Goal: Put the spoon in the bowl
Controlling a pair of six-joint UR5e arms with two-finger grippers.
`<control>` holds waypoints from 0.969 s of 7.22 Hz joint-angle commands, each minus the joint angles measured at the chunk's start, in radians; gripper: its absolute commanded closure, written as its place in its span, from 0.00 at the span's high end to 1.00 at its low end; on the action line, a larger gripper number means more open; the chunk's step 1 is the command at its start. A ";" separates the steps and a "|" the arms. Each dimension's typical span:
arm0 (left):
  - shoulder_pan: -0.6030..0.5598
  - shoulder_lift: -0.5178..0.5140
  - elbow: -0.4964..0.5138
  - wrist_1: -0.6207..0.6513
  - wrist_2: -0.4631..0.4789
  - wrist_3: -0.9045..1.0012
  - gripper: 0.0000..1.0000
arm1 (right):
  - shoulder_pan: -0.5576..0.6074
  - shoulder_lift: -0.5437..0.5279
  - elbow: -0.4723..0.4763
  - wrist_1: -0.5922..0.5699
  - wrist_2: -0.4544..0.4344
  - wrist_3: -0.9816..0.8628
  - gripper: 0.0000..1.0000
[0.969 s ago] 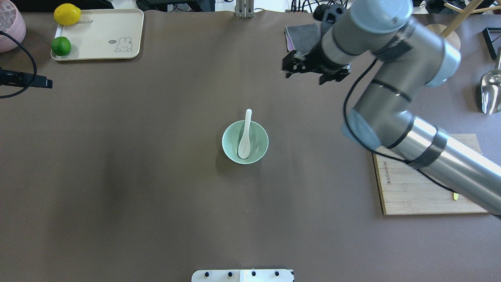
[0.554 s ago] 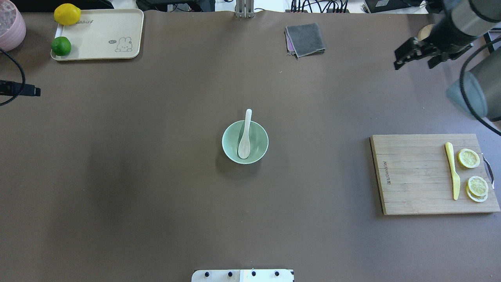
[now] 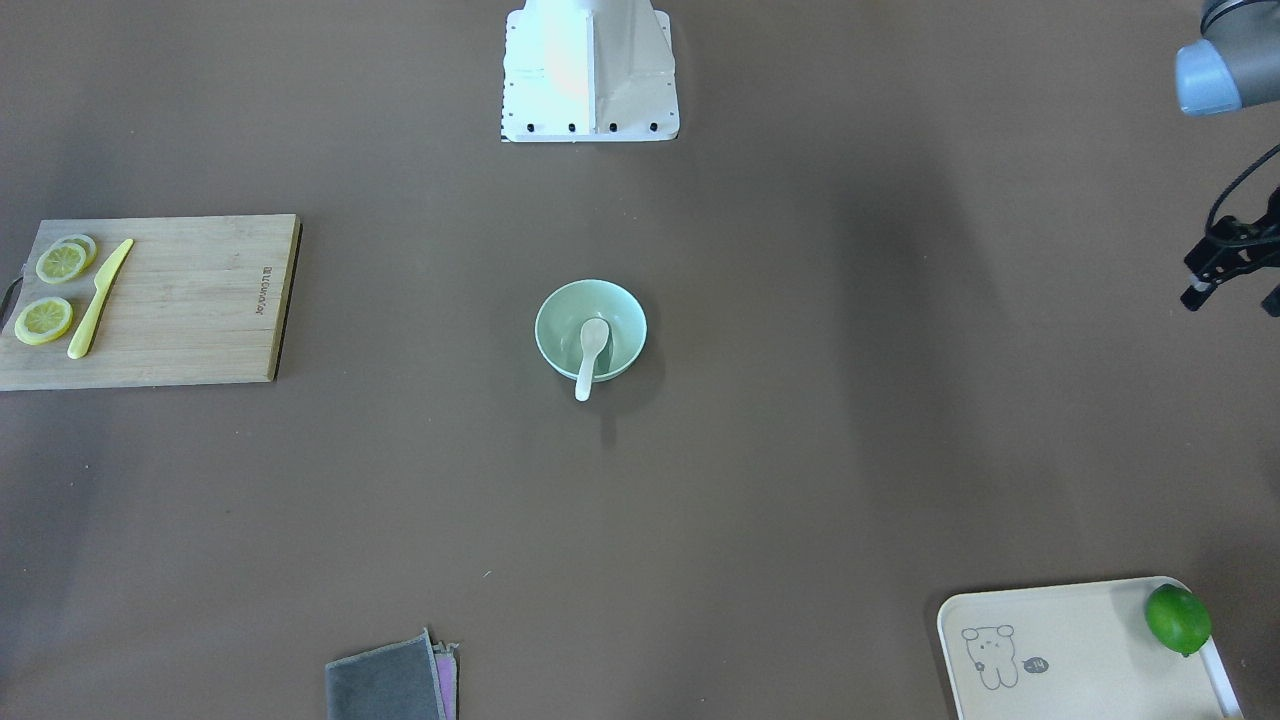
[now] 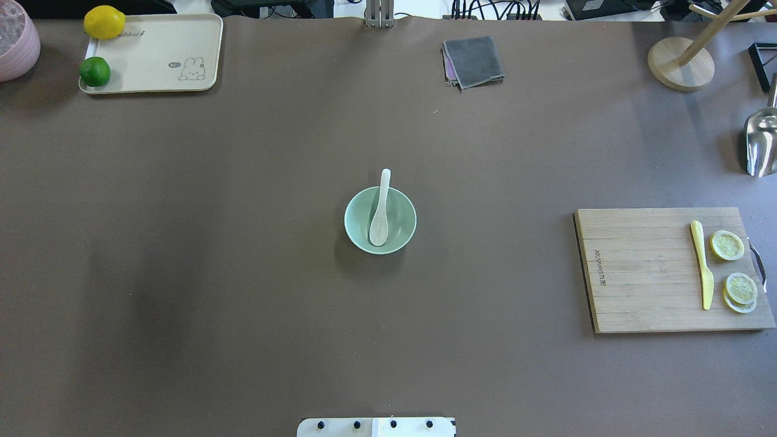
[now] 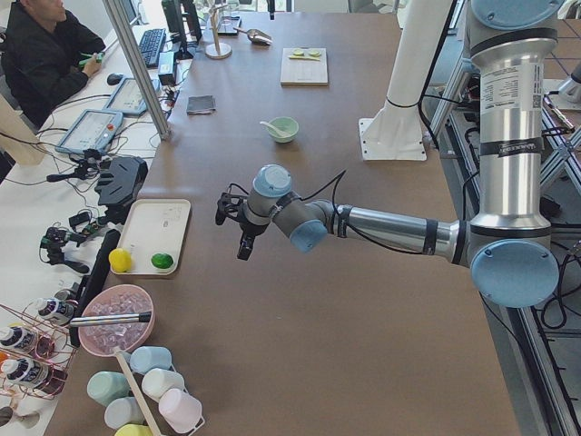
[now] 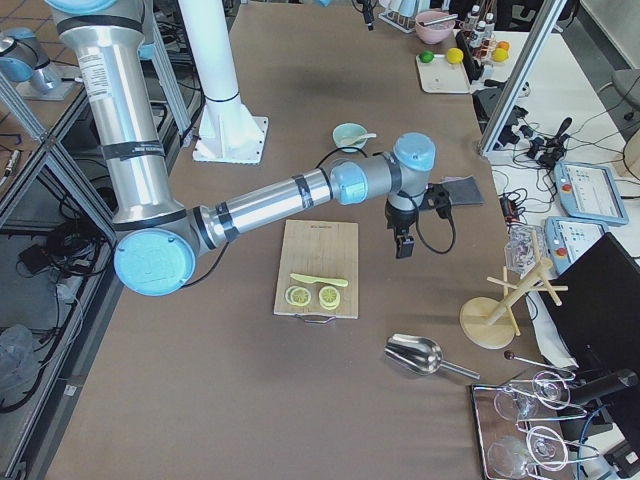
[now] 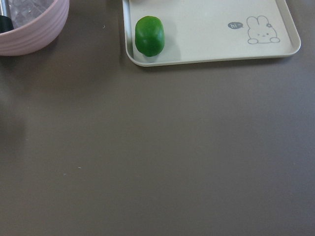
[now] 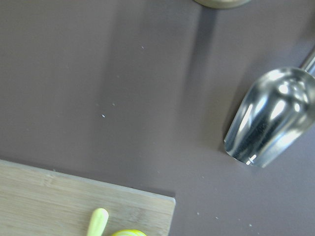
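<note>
The white spoon (image 4: 379,213) lies in the pale mint-green bowl (image 4: 400,233) at mid-table. Its scoop rests on the bowl's bottom and its handle sticks out over the far rim. Both show in the front-facing view too, spoon (image 3: 591,350) and bowl (image 3: 560,315). No gripper touches them. My left gripper (image 3: 1233,300) hangs at the table's left end, far from the bowl, fingers spread and empty; it also shows in the exterior left view (image 5: 231,234). My right gripper (image 6: 402,247) shows only in the exterior right view, beyond the cutting board; it is open.
A wooden cutting board (image 4: 643,273) with a yellow knife (image 4: 702,267) and lemon slices lies at the right. A cream tray (image 4: 158,42) with a lime (image 4: 95,71) and a lemon sits far left. A grey cloth (image 4: 475,60), a metal scoop (image 4: 760,139) and a wooden stand (image 4: 680,64) are along the far side.
My right arm has swung away to the right and left the overhead view. My left gripper has withdrawn past that view's left edge. Spoon and bowl have not moved.
</note>
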 commanded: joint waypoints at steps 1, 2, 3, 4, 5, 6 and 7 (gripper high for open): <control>-0.222 0.008 0.003 0.307 -0.091 0.383 0.98 | 0.049 -0.109 -0.036 0.006 0.003 -0.078 1.00; -0.275 0.009 0.032 0.386 -0.095 0.459 0.98 | 0.066 -0.129 -0.036 0.006 0.006 -0.077 1.00; -0.324 0.003 0.025 0.408 -0.092 0.457 0.98 | 0.075 -0.147 -0.028 0.007 0.006 -0.083 1.00; -0.323 -0.006 -0.006 0.458 -0.091 0.452 0.98 | 0.083 -0.149 -0.028 0.006 0.006 -0.083 1.00; -0.323 -0.005 -0.016 0.463 -0.091 0.449 0.98 | 0.086 -0.149 -0.028 0.006 0.007 -0.077 1.00; -0.321 -0.005 -0.014 0.462 -0.091 0.438 0.98 | 0.103 -0.144 -0.022 0.007 0.021 -0.074 1.00; -0.318 -0.005 -0.006 0.457 -0.091 0.415 0.98 | 0.130 -0.140 0.007 -0.005 0.030 -0.072 1.00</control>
